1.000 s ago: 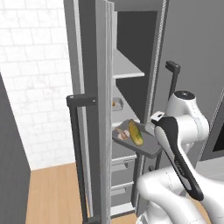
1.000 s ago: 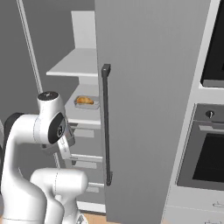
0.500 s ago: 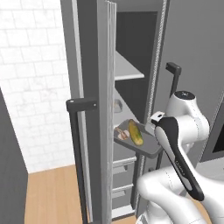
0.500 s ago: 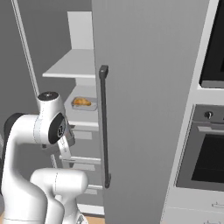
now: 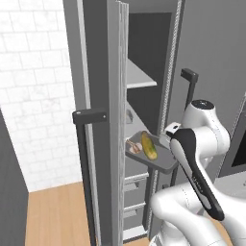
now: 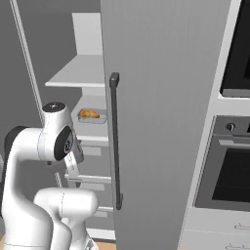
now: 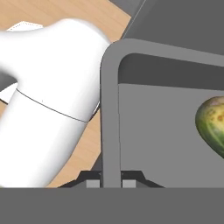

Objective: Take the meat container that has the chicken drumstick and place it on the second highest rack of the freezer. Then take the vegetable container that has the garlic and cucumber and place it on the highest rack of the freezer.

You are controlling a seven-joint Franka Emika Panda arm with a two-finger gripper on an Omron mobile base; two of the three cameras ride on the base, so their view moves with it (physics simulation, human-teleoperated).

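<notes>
My gripper (image 5: 166, 142) is shut on the rim of the grey vegetable container (image 5: 159, 161), holding it level in front of the open freezer (image 5: 144, 43). The yellowish-green cucumber (image 5: 149, 145) and the pale garlic (image 5: 134, 148) lie in it. In the hand view the tray rim (image 7: 109, 109) runs between my fingertips, at the gripper (image 7: 111, 183), with the cucumber's end (image 7: 212, 127) at the right. The meat container (image 6: 92, 118) with the chicken drumstick (image 6: 89, 114) sits on the lower shelf. The highest rack (image 6: 78, 77) above it is bare.
The freezer's open door (image 5: 115, 144) stands edge-on left of the tray, its black handle (image 5: 89, 116) sticking out. A closed grey door (image 6: 166, 97) with a bar handle (image 6: 115, 141) is on the right, then an oven (image 6: 229, 166). Drawers (image 5: 134, 185) lie below the tray.
The whole picture has shifted slightly, so the camera moved a little. The tray stays in my gripper at about the same height before the freezer.
</notes>
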